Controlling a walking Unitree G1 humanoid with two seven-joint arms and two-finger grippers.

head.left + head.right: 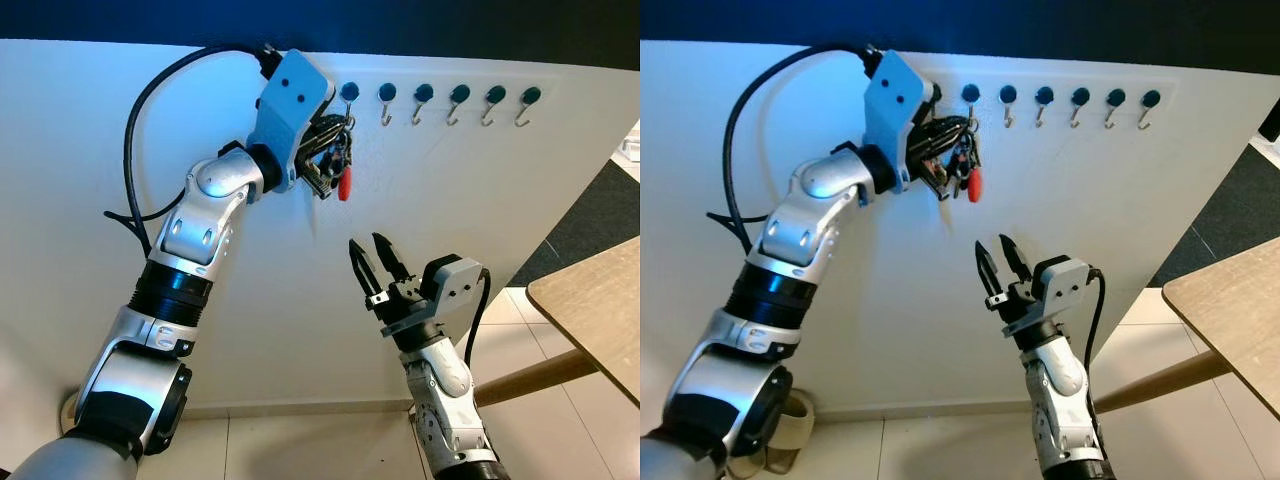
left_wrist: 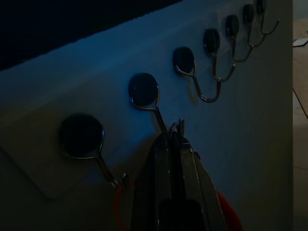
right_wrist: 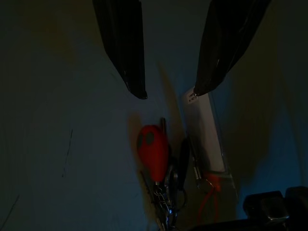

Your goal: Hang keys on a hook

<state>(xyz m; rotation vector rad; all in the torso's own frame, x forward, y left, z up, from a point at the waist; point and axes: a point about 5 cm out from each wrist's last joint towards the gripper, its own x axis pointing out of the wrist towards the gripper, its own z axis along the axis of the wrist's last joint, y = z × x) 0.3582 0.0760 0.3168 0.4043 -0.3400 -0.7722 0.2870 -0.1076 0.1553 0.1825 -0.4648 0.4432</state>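
black fingers pinching metal keys

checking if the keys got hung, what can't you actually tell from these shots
- Whether the key ring is over a hook: the left gripper covers the bunch's top in the eye views.
- Left wrist view: dark; shut fingers hide the keys.
- Right wrist view: too dim to count keys beside the red fob.
- Right gripper: open, idle.

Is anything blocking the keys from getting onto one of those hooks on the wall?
Nothing visible does. The left gripper holds the keys right up at the white wall, just below the nearest hook. The right gripper hangs lower down, apart and open, well out of the way.
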